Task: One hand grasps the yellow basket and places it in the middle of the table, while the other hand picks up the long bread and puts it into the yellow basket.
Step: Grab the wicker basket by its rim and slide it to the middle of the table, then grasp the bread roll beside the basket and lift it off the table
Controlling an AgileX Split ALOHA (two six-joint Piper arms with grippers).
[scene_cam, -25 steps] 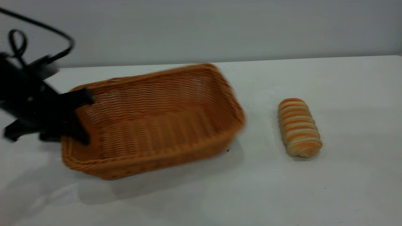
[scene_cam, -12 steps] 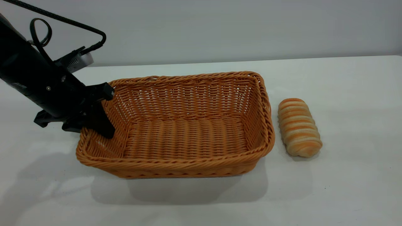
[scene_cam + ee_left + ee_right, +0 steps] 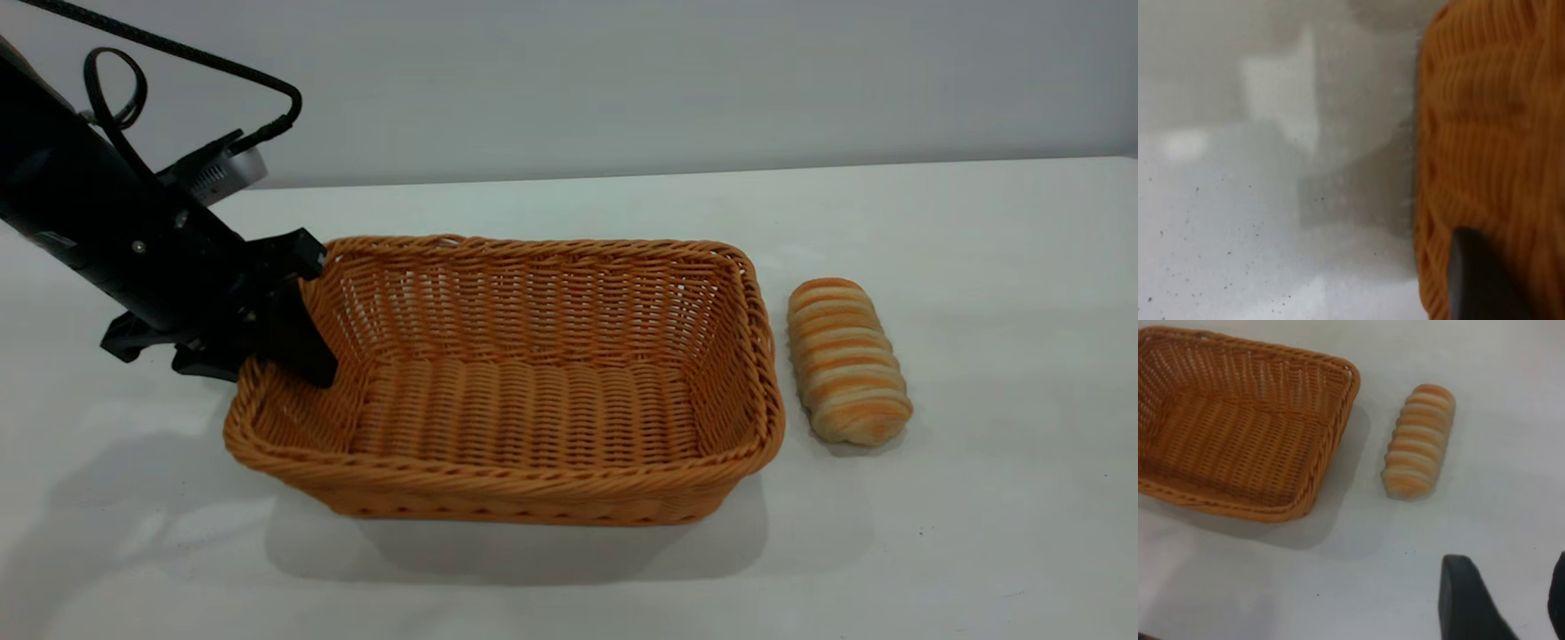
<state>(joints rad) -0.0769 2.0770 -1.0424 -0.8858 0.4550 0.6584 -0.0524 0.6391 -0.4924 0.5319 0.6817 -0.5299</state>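
Note:
The yellow basket (image 3: 533, 489), an orange-tan wicker tray, sits on the white table (image 3: 569, 587) near its middle. My left gripper (image 3: 267, 360) is opening on the basket's left rim, one finger inside the wall and one outside. In the left wrist view one dark finger (image 3: 1475, 283) lies against the wicker (image 3: 1498, 133). The long bread (image 3: 846, 360), cream with orange stripes, lies on the table just right of the basket, not touching it. My right gripper (image 3: 1511, 607) is open and empty above bare table, short of the bread (image 3: 1418, 440) and the basket (image 3: 1338, 420). It is out of the exterior view.
A grey wall runs behind the table's far edge (image 3: 800, 164). The left arm's black cable (image 3: 222, 67) loops above the basket's left end. Bare table lies in front of the basket and to the right of the bread.
The left gripper carried the basket to the right, then let it sink and level out on the table. The bread has not moved.

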